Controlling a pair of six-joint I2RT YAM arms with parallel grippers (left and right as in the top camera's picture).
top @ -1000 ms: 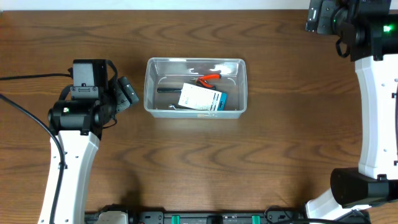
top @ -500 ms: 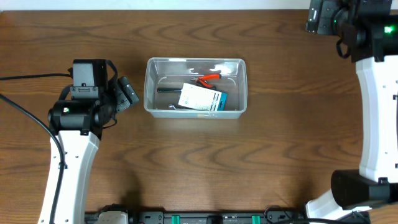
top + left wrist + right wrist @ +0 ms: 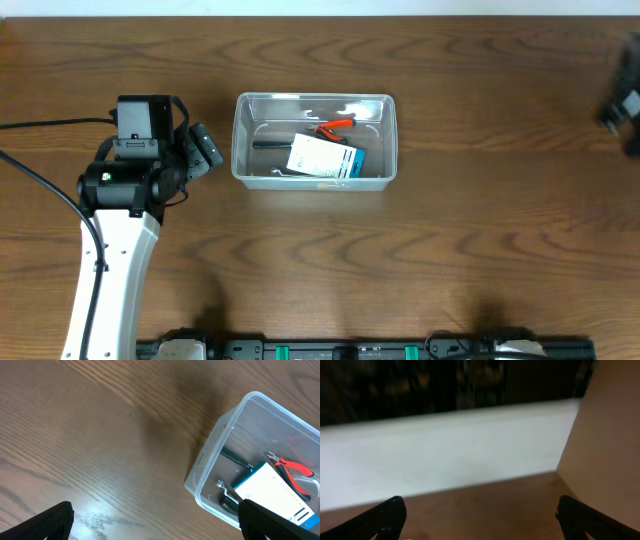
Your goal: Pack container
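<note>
Change: the right arm, which stood at the upper right of the overhead view a moment ago, has swung out of it; only a dark blur (image 3: pixel 625 105) shows at the right edge.
Right gripper (image 3: pixel 482 520): fingers spread wide and holding nothing; its camera sees a pale wall and a strip of table edge, all blurred.
Left gripper (image 3: pixel 157 522): unmoved at the left of the overhead view, fingers spread wide and empty, pointing toward the container's left end and clear of it.
Container (image 3: pixel 240 140): upper centre of the overhead view, upright on the table (image 3: pixel 450 250), same spot as before.
Contents: a blue-and-white box (image 3: pixel 322 158) lies at a slant in the middle, red pliers (image 3: pixel 337 126) behind it, and a dark-handled tool (image 3: pixel 268 143) to its left.
Table around the container: no loose items show in the overhead view.
Meaning for the task: packing looks finished or close to it, and the right arm seems to be pulling away.
</note>
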